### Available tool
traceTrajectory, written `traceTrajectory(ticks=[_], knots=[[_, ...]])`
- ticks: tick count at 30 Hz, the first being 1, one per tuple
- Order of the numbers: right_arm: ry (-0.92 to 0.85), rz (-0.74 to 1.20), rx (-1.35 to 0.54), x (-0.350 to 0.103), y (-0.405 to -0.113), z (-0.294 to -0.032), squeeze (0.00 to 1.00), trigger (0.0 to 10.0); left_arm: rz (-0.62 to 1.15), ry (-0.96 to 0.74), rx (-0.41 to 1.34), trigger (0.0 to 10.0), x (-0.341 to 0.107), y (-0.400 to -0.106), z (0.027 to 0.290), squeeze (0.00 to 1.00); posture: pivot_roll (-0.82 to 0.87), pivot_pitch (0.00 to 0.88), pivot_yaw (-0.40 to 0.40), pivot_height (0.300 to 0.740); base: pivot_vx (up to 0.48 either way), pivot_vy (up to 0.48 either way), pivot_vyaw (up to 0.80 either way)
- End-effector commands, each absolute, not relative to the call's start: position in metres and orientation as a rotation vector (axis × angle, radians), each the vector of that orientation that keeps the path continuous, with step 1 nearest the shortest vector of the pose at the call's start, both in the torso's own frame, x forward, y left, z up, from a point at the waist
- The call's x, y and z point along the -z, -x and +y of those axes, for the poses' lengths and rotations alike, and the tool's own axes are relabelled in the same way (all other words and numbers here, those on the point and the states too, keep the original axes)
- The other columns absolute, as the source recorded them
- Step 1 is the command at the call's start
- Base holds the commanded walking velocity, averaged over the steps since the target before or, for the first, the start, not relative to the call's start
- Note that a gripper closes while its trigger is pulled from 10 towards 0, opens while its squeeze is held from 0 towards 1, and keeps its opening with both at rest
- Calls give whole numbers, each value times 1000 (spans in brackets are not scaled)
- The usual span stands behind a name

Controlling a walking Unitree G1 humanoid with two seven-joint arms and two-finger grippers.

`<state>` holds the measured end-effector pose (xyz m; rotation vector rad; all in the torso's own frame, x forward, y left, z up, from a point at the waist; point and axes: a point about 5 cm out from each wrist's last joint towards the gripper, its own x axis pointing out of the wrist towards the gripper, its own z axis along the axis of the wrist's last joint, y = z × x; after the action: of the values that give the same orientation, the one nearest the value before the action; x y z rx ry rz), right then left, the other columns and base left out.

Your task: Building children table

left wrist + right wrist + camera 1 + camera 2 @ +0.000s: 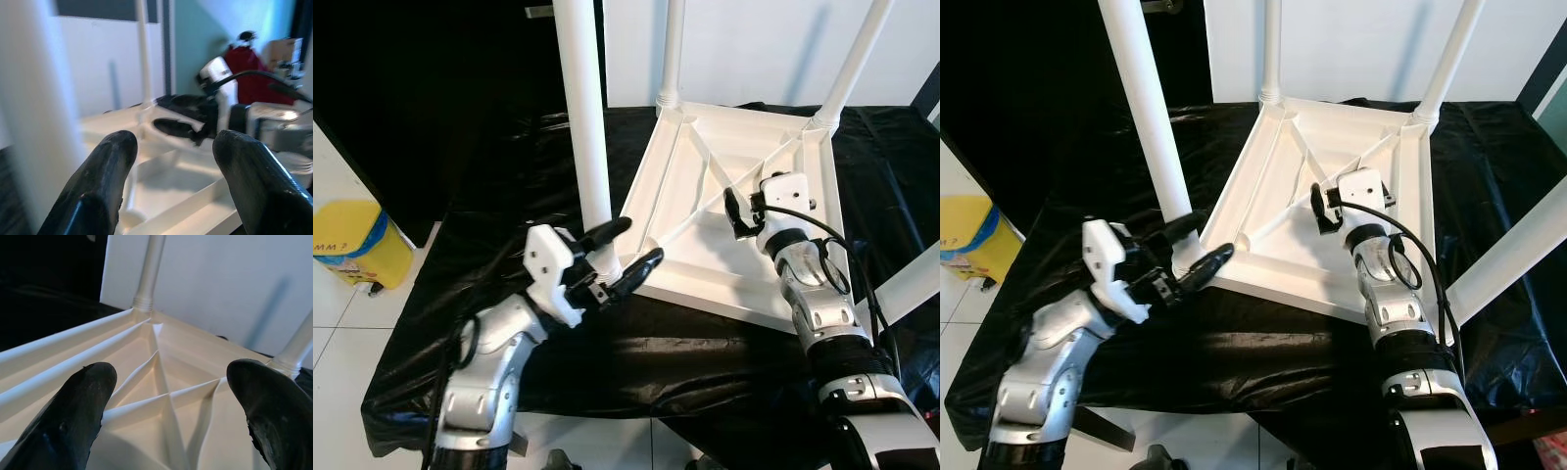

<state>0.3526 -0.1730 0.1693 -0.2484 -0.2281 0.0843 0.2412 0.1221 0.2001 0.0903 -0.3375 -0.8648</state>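
Note:
A white plastic children table (690, 211) lies upside down on a black sheet, ribs facing up. Three white legs stand upright in its corners: the near left leg (587, 127), the far left leg (673, 49) and the far right leg (857, 59). A fourth leg (1518, 255) slants out past the near right corner. My left gripper (639, 242) is open, its fingers (98, 186) beside the near left leg. My right gripper (171, 396) hovers open over the crossed ribs (164, 401) in the middle of the underside.
The black sheet (705, 343) covers the low surface under the table. A yellow bin (352, 240) stands on the white tiled floor to the left. A white wall (764, 49) rises behind, with a dark area at the back left.

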Motion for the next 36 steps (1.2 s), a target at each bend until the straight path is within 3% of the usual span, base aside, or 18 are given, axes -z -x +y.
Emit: traceTrajectory(ticks=[1,14,21,29,36], knots=[[237,-210,-95,-163,-352,-171,0,10000,-322,8,253,10000,-201,-253,154,0,-11,48,-34,740,0,0,0],[218,-218,-129,-157,-347,-163,0,10000,-342,74,51,10000,-206,-249,195,0,-16,49,-24,740,0,0,0],[190,-209,-182,-148,-329,-149,0,10000,-365,43,-11,10000,-213,-271,220,0,-28,46,-24,740,0,0,0],[170,-202,-232,-142,-316,-139,0,10000,-340,34,-34,10000,-216,-291,223,0,-66,45,-5,740,0,0,0],[123,-205,-311,-134,-283,-130,0,10000,-275,38,65,10000,-212,-329,209,0,-108,46,25,740,0,0,0]])
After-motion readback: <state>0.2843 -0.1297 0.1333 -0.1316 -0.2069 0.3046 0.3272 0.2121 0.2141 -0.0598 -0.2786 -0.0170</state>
